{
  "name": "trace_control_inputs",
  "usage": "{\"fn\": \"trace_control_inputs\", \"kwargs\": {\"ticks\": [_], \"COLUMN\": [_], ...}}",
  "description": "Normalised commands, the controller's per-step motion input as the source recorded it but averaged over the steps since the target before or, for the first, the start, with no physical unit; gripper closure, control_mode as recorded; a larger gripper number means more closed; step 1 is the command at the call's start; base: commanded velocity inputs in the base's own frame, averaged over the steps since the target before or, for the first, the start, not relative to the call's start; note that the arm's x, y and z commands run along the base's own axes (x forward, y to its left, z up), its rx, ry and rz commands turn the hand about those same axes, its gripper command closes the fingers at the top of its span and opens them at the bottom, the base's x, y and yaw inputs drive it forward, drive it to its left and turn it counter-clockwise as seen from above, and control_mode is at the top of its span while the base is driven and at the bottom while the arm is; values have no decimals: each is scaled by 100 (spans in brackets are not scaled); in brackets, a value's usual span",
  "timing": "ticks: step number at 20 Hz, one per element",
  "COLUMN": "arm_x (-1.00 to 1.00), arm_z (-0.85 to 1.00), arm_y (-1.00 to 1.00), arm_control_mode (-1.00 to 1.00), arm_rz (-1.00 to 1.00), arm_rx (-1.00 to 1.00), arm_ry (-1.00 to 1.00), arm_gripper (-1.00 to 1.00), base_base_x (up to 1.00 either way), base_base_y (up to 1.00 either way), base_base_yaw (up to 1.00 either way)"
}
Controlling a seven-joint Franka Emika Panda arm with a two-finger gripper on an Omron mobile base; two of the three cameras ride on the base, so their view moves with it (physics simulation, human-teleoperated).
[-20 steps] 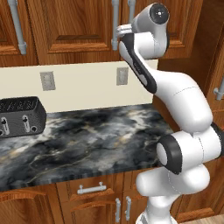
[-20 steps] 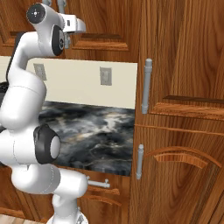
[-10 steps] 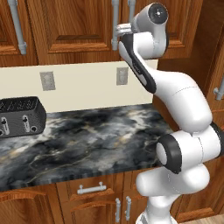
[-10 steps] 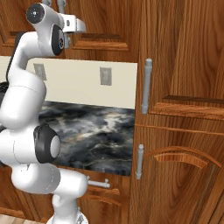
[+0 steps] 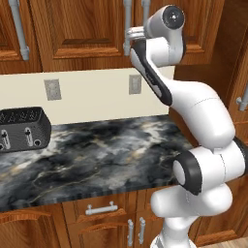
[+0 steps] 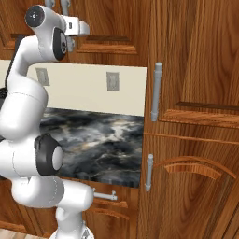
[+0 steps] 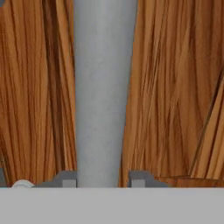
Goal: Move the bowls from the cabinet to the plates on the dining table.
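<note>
Pincer [image 7: 101, 179] tips stand one on each side of a grey bar handle [image 7: 103, 87], drawn in narrow and at about 7 and 5 o'clock of the hand view, the left one seeming to touch it and the right one a little off it; the bar runs straight up to 12 o'clock between them, with reddish-brown wood grain of the cabinet [image 7: 175, 87] door on both sides. Whether the left tip truly presses the bar or just brushes it I cannot tell for sure, though a narrow gap shows at the right tip. From the left base view the white arm [image 5: 203, 111] rises from about 5 o'clock, bends over the marble worktop [image 5: 97, 155] and reaches up to about 12 o'clock, where the hand meets the long vertical handle [image 5: 127, 19] of the wall cabinet [image 5: 77, 34], whose doors look shut. A dark toaster [image 5: 22, 128] sits on the worktop at 9 o'clock, against the cream wall [image 5: 92, 94] with its sockets. Below the worktop at 6 o'clock are drawer fronts [image 5: 101, 208] with short handles. From the right base view the arm climbs from 7 o'clock to 11 o'clock, the hand [image 6: 74, 28] at the cabinet front, and a tall wooden unit [image 6: 196, 116] with two grey bar handles fills the 3 o'clock side.
</note>
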Motion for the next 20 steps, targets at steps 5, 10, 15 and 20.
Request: {"fn": "trace_control_inputs", "kwargs": {"ticks": [5,10,15,20], "arm_x": [-53,-85,-93,-88], "arm_z": [2,15,21,26], "arm_y": [1,0,0,-5], "arm_control_mode": [-100,-100,-100,-100], "arm_rz": [4,8,11,10], "arm_rx": [0,0,0,0], "arm_ry": [-15,-21,-23,-22], "arm_gripper": [100,100,100,100], "base_base_x": [0,0,0,0], "base_base_y": [0,0,0,0], "base_base_yaw": [0,0,0,0]}}
